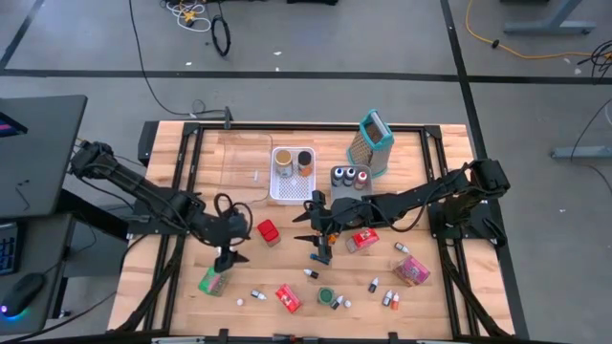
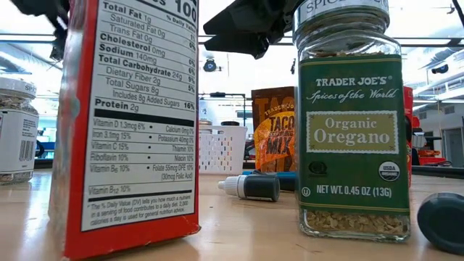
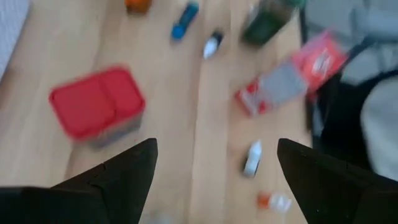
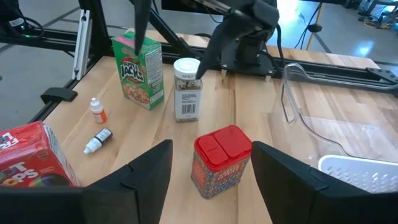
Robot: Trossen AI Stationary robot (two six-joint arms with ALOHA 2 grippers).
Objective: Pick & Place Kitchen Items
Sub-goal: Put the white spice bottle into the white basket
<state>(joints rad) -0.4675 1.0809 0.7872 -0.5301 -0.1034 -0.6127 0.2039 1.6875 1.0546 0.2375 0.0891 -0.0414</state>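
- High view: I see two jars in the white bin [image 1: 290, 187]; packets and dropper bottles lie scattered on the counter [image 1: 440, 296], so most work remains.
- Low view: the oregano jar [image 2: 353, 130] blocks much.
- Left wrist view: left pincer [image 3: 214, 165] spread, empty, blurred.
- Right wrist view: right pincer [image 4: 211, 163] spread, flanking the red-lidded jar [image 4: 221, 160], unpinched.

Red-lidded square spice jar [image 1: 269, 231] centre table; white slotted plastic basket [image 1: 291, 194] behind it; teal-topped metal grater [image 1: 373, 143] basket's right.
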